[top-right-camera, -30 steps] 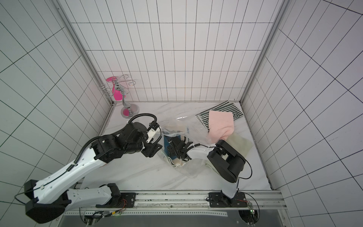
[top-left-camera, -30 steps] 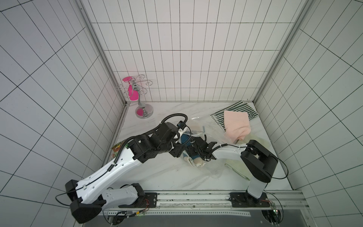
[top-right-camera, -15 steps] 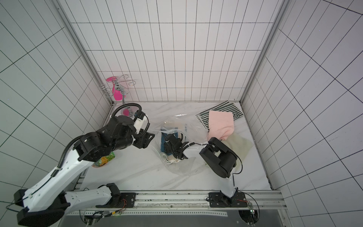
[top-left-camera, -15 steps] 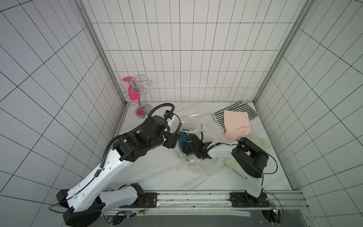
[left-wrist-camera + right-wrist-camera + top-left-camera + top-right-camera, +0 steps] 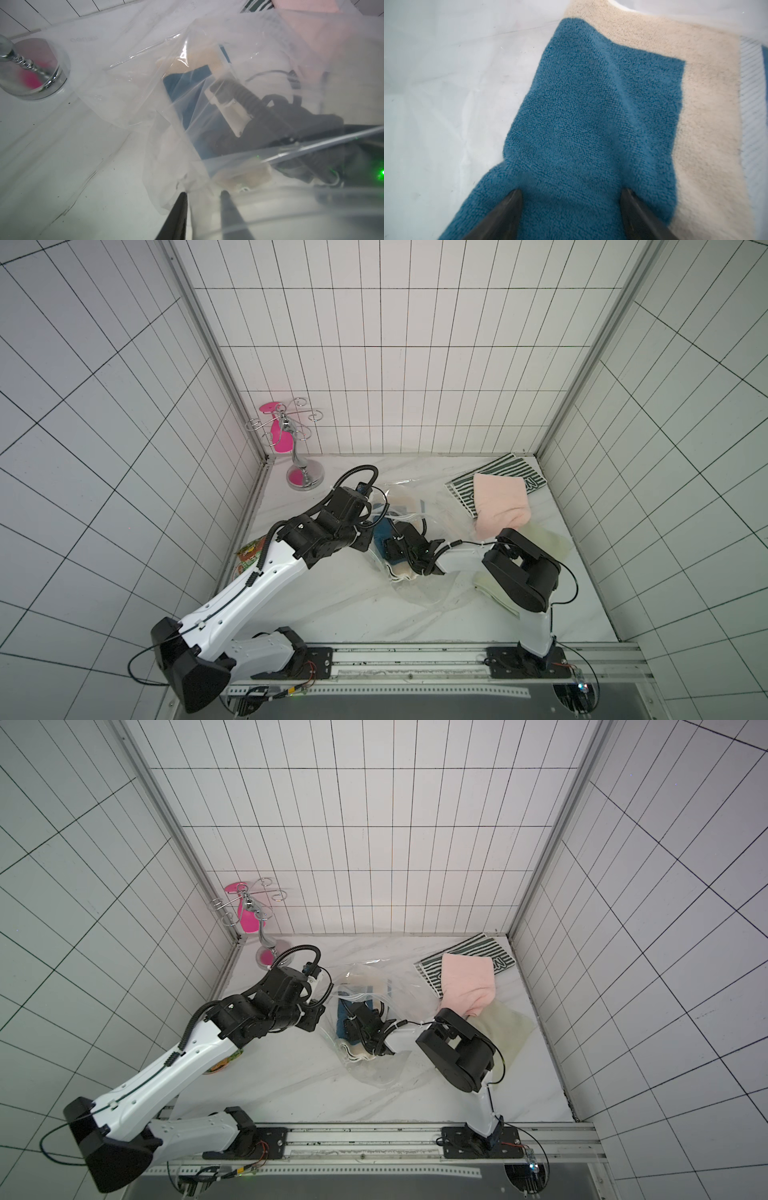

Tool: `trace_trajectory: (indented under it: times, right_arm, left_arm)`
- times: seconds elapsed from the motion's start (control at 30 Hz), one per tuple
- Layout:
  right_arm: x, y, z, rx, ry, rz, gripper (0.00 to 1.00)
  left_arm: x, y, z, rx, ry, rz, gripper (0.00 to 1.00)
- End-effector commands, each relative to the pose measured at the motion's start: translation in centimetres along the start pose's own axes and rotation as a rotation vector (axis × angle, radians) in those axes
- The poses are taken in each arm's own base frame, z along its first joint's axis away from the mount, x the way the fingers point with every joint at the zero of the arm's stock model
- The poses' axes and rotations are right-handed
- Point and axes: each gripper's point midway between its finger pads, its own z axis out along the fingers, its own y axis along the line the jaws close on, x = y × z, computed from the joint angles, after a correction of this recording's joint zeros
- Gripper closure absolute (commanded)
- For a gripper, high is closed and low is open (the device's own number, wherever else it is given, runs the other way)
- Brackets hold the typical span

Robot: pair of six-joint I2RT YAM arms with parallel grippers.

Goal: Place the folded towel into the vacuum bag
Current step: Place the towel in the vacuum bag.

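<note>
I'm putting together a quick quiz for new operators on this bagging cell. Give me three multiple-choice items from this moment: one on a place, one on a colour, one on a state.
1. Where does the pink towel lie?
A. At the front edge of the table
B. Partly on the striped towel, at the back
C. Draped over the left arm

2. What colours is the folded towel?
A. Blue and cream
B. Red and black
C. All green

3. What is the left gripper doing?
A. Standing wide open over bare table
B. Holding the pink towel
C. Pinching the vacuum bag

Answers: 1 B, it overlaps the stripes in both top views. 2 A, the right wrist view shows blue pile with a cream border. 3 C, clear film is bunched between its fingers.
</note>
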Motion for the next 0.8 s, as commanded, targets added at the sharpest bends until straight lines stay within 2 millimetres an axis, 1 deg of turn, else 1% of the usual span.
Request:
trace_trajectory:
  times: [0.0,0.03,0.1,0.17,0.2,0.23,0.3,0.37,0.4,0.43,0.47,0.5,0.57,0.6,0.63,0.7,0.77]
  right_arm:
    - [5.5,-1.7,1.6,0.062,0.165,-0.026,0.23]
    - [5.8,-2.2,1.8,0.089,0.180,-0.023,0.23]
    - [6.0,-3.0,2.2,0.109,0.198,-0.011,0.23]
    - [6.1,-3.9,2.6,0.123,0.215,0.004,0.23]
    - [6.2,-4.4,2.9,0.129,0.227,0.009,0.23]
    - [6.2,-4.8,3.0,0.136,0.237,0.013,0.23]
    - [6.1,-5.2,3.0,0.129,0.241,0.007,0.23]
    - [5.8,-5.0,2.5,0.113,0.240,-0.024,0.21]
    - [5.6,-4.8,2.1,0.097,0.240,-0.036,0.20]
    - [5.5,-4.2,1.6,0.068,0.250,-0.056,0.19]
    - [5.3,-3.5,1.0,0.042,0.257,-0.077,0.19]
    - [5.0,-2.6,0.2,0.022,0.253,-0.107,0.18]
    - [4.3,-1.0,-1.3,-0.002,0.240,-0.151,0.16]
    - [3.9,-0.4,-2.0,-0.011,0.224,-0.162,0.03]
    - [3.4,0.0,-2.7,-0.017,0.202,-0.161,0.01]
    - [2.3,0.3,-3.6,-0.024,0.167,-0.135,0.01]
    - [0.9,0.4,-4.4,-0.030,0.104,-0.114,0.01]
  left_arm:
    - [-1.5,0.2,-1.0,-0.015,-0.031,-0.007,1.00]
    - [-1.4,0.0,-2.1,0.000,-0.012,-0.010,1.00]
    - [0.0,-0.8,-4.1,0.055,0.065,-0.028,1.00]
    - [2.6,-1.7,-5.8,0.107,0.159,-0.047,1.00]
    - [4.2,-2.0,-6.4,0.113,0.212,-0.053,1.00]
    - [6.1,-2.2,-6.5,0.112,0.270,-0.055,1.00]
    - [8.9,-2.2,-6.5,0.101,0.355,-0.058,1.00]
    - [10.7,-1.6,-6.0,0.069,0.409,-0.058,1.00]
    - [11.1,-1.2,-5.7,0.044,0.420,-0.054,1.00]
    - [10.8,-0.5,-5.4,0.000,0.407,-0.060,1.00]
    - [10.3,-0.3,-5.1,-0.018,0.392,-0.060,1.00]
    - [9.5,-0.4,-4.7,-0.019,0.366,-0.057,1.00]
    - [7.8,-1.4,-3.9,0.022,0.300,-0.066,1.00]
    - [7.1,-2.2,-3.4,0.064,0.272,-0.070,1.00]
    - [6.6,-3.1,-2.9,0.106,0.255,-0.071,1.00]
    - [6.3,-4.0,-2.0,0.150,0.242,-0.080,1.00]
    - [6.6,-4.1,-1.3,0.149,0.252,-0.077,1.00]
